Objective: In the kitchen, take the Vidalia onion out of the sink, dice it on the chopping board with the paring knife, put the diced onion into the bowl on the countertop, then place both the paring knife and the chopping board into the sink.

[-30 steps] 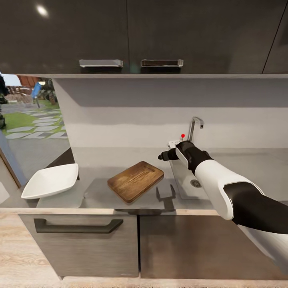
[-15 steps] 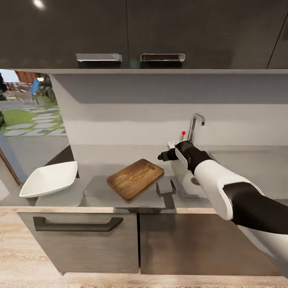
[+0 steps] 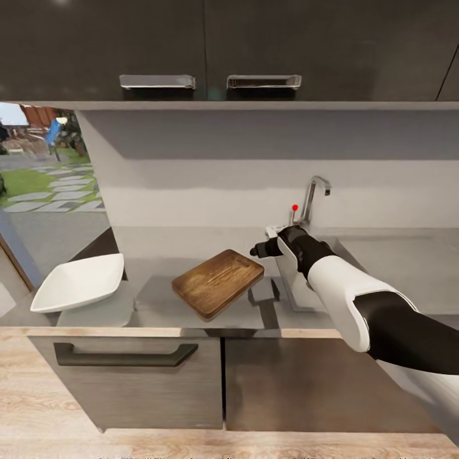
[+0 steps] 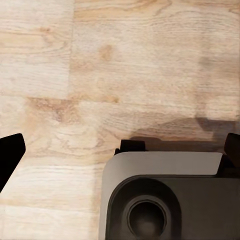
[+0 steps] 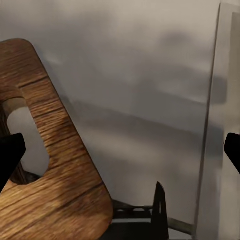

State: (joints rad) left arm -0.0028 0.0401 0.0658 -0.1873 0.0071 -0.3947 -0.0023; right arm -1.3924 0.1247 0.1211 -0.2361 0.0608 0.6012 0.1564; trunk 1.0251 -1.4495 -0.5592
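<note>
The dark brown chopping board [image 3: 218, 282] lies at an angle on the grey countertop [image 3: 159, 255], left of the sink [image 3: 290, 288]. My right gripper [image 3: 258, 250] hovers open and empty over the counter between the board's far corner and the sink's left rim. In the right wrist view the board [image 5: 55, 165] and the sink rim [image 5: 220, 125] flank the right gripper [image 5: 120, 155]. The white bowl [image 3: 80, 282] sits at the counter's left end. My left gripper [image 4: 120, 150] hangs open over the wooden floor. The onion and the paring knife are out of view.
A chrome tap [image 3: 312, 194] with a red dot [image 3: 294, 207] stands behind the sink, and my right forearm [image 3: 338, 287] covers most of the basin. Dark wall cabinets [image 3: 204, 83] hang overhead. A drawer handle [image 3: 124, 354] sits below the counter. The robot's base [image 4: 165, 200] shows below the left gripper.
The whole picture has shifted a little, so the head camera moved. My right forearm now covers the sink's drain, which showed earlier. The board and bowl stay put.
</note>
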